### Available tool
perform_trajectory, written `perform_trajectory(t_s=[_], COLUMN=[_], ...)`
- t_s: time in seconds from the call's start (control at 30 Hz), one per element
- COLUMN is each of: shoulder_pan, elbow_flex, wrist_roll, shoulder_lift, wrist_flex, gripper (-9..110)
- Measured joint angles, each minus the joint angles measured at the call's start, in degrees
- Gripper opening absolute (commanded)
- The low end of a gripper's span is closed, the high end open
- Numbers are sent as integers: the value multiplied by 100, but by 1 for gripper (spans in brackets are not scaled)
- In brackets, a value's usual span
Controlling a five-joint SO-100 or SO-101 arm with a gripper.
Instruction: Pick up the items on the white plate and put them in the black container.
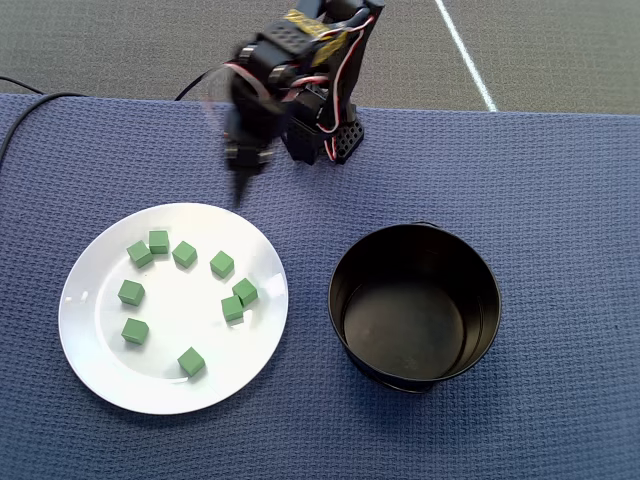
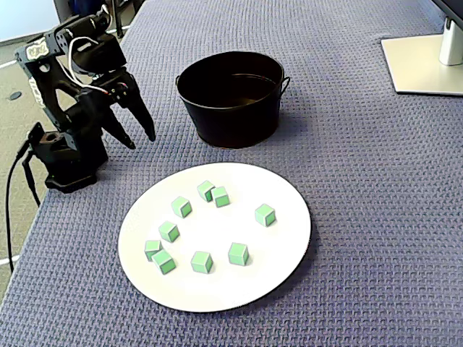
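Observation:
Several small green cubes lie scattered on the white plate, at the left in the overhead view. They also show in the fixed view on the plate. The black container stands to the right of the plate and looks empty. In the fixed view it is behind the plate. My gripper is open and empty. It points down over the cloth beside the arm's base, short of the plate's rim. In the overhead view the gripper is blurred.
The arm's base stands at the edge of the blue woven cloth. A black cable runs off the table beside it. A monitor stand sits at the far right corner in the fixed view.

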Motion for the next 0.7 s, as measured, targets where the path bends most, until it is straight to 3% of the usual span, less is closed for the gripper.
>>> perform_trajectory(t_s=[0.27, 0.7], shoulder_pan=[123, -396], elbow_flex=[-1345, -1389], wrist_roll=[993, 3946], shoulder_lift=[-2479, -3788], wrist_flex=[-88, 62], gripper=[14, 14])
